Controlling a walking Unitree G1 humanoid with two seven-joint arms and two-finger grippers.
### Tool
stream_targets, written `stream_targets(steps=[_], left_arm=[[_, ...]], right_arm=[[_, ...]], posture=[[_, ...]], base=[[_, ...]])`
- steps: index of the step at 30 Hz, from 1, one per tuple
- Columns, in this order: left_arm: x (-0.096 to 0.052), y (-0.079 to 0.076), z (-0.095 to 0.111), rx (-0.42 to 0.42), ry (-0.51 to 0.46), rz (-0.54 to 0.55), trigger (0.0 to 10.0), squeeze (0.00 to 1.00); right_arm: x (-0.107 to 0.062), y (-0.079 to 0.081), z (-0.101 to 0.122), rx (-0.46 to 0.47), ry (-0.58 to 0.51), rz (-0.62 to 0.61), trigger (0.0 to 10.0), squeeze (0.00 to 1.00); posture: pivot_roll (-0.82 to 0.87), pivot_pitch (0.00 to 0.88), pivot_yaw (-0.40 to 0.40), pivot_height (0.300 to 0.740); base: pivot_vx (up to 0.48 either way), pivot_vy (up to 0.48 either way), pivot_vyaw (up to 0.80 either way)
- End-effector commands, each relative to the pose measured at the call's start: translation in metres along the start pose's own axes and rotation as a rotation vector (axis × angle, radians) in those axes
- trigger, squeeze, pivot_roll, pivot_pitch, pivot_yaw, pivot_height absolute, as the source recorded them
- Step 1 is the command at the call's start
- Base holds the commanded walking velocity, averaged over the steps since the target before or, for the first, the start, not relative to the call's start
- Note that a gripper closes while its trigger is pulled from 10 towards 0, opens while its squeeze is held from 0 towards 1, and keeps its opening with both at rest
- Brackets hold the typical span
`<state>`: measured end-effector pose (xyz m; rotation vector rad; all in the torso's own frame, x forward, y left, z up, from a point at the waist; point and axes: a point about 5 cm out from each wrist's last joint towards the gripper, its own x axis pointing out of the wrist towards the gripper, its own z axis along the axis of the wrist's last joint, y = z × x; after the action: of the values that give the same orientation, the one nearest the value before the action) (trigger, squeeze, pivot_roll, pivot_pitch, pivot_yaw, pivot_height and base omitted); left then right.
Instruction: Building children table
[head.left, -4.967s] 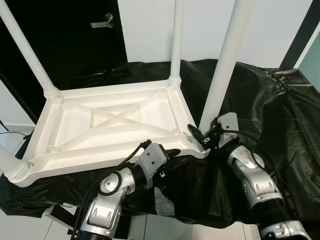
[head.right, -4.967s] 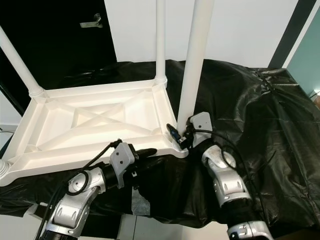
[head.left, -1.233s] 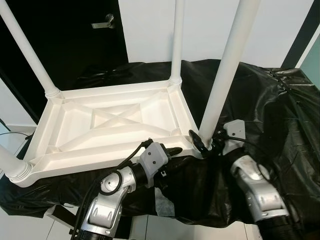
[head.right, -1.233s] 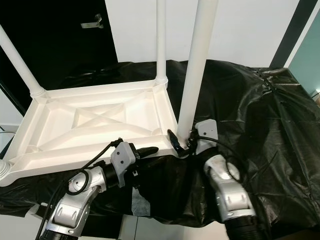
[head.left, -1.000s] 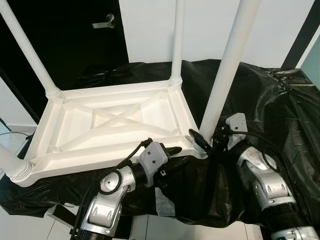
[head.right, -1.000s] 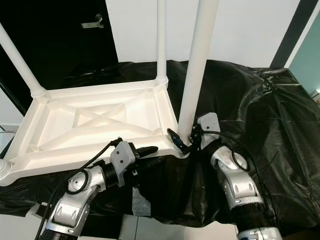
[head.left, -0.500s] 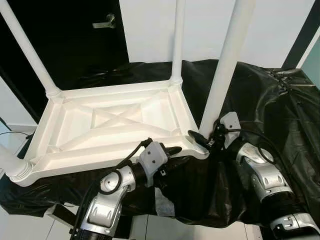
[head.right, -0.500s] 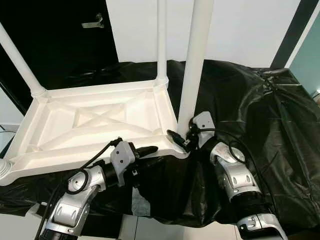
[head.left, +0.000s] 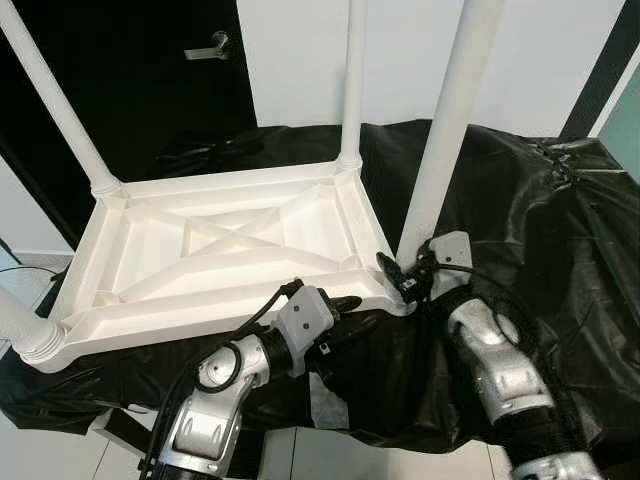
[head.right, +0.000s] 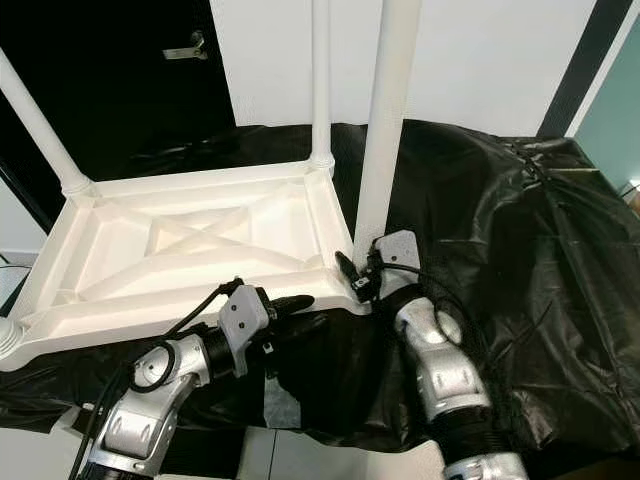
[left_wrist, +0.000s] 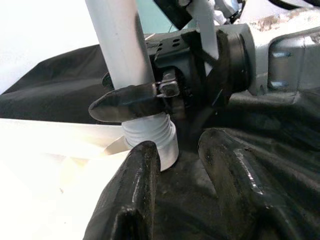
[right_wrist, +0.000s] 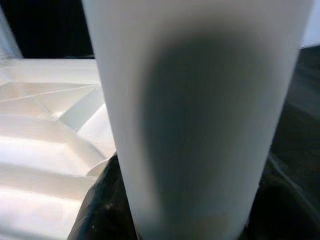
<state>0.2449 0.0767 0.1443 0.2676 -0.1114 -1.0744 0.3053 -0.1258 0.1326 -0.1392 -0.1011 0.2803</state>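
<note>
A white plastic children's table (head.left: 220, 255) lies upside down on a surface draped in black plastic sheeting (head.left: 540, 220), its ribbed underside facing up. Four white legs stand in its corner sockets: the far-left leg (head.left: 55, 100), the far-right leg (head.left: 353, 80), the near-left leg (head.left: 22, 330) (cut off at the picture's edge) and the near-right leg (head.left: 445, 120).

The right pincer (head.left: 405, 277) is clenched around the base of the near-right leg, just above its ribbed collar; the right wrist view looks straight onto that leg, with a black finger curving round each side. The left pincer (head.left: 345, 305) rests at the table's near rim, its fingers parted and holding nothing, pointing toward that same corner.

The build looks nearly finished. What seems left is seating or tightening this last leg, then turning the table upright. Whether the leg is fully home cannot be told.
</note>
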Motion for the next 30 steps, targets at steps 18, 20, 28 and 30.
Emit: stream_targets(steps=[18, 20, 28, 30], left_arm=[[0.0, 0.005, -0.001, 0.003, 0.014, 0.106, 10.0, 0.0], [0.0, 0.005, -0.001, 0.003, 0.014, 0.105, 10.0, 0.0], [0.002, 0.004, -0.001, 0.008, 0.013, 0.092, 10.0, 0.0], [0.002, 0.005, -0.002, 0.009, 0.014, 0.091, 10.0, 0.0]], right_arm=[[-0.007, 0.016, 0.003, 0.096, -0.016, -0.168, 10.0, 1.0], [-0.008, 0.015, 0.004, 0.091, -0.023, -0.167, 10.0, 1.0], [-0.02, 0.0, 0.007, 0.091, -0.076, -0.038, 10.0, 1.0], [-0.02, -0.004, 0.009, 0.072, -0.088, 0.029, 10.0, 0.26]], posture=[[0.06, 0.0, -0.003, 0.74], [0.06, 0.0, -0.003, 0.74], [0.06, 0.0, -0.002, 0.74], [0.05, 0.0, 0.003, 0.74]], base=[[0.0, 0.0, 0.0], [0.0, 0.0, 0.0], [0.0, 0.0, 0.0], [0.0, 0.0, 0.0]])
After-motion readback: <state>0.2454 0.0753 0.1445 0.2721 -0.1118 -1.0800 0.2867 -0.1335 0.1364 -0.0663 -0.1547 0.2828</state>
